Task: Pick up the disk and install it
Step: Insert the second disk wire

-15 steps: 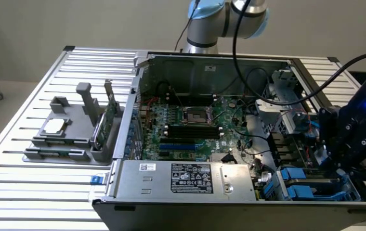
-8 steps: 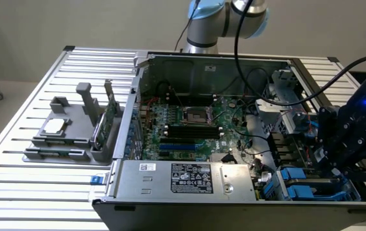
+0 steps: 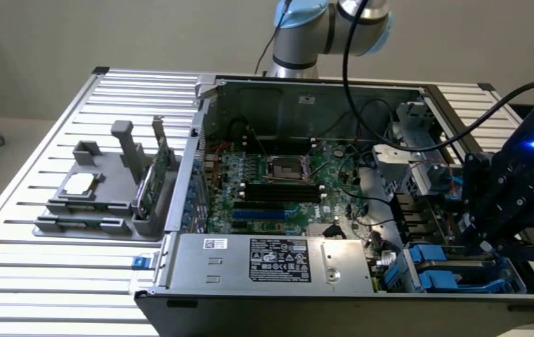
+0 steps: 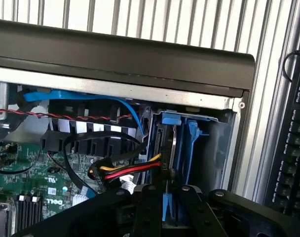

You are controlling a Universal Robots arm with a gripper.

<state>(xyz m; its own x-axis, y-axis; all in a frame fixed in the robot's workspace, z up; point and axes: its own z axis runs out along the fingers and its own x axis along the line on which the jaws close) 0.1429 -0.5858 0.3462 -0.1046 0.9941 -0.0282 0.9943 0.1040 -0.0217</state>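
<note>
The gripper [image 4: 166,197] grasps the disk [image 4: 168,148] upright in the drive bay [image 4: 214,148], at the near corner on the exterior view's right; best pressed straight, square with the bay's walls.

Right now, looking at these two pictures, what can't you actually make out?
- The disk, wrist view: stands edge-on in its bay, so its label and flat faces are hidden.
- Drive bay, exterior view: the gripper covers it, hiding how deep the disk sits.
- Power supply label, exterior view: print too small to read.
- Motherboard, wrist view: cut off by the picture's edge, partly behind cables.
</note>
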